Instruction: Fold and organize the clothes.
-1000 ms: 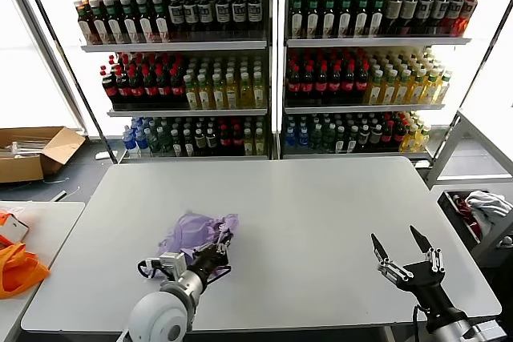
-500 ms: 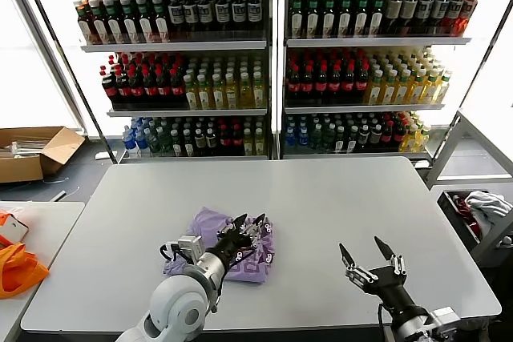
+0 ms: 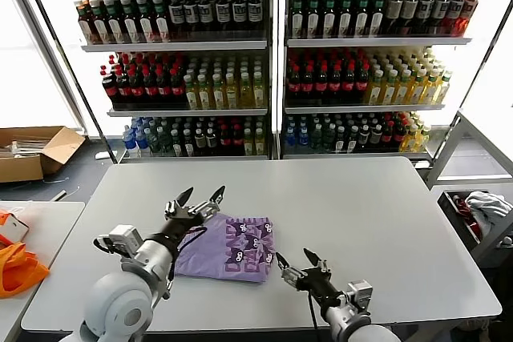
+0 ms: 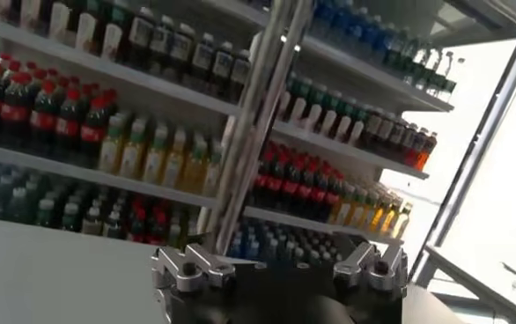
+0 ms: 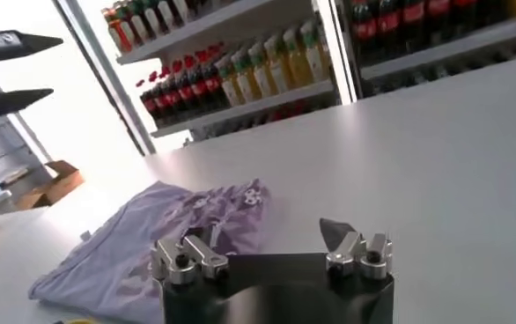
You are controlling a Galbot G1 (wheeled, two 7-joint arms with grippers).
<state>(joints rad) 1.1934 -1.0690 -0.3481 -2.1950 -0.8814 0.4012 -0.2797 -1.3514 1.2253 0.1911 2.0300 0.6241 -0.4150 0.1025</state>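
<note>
Grey table (image 3: 361, 198), flat lavender T-shirt (image 3: 228, 250), both grippers (image 3: 199, 202) (image 3: 296, 263) wide apart, empty.

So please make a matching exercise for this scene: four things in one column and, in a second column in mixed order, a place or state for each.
Things:
1. T-shirt
2. left gripper
3. right gripper
4. cardboard box

Places or states:
A. on the floor, left of the table
B. fingers open, low at the shirt's right edge
C. lying on the table, print side up
D. fingers open, raised above the shirt's far left corner

Pairs: 1-C, 2-D, 3-B, 4-A
</note>
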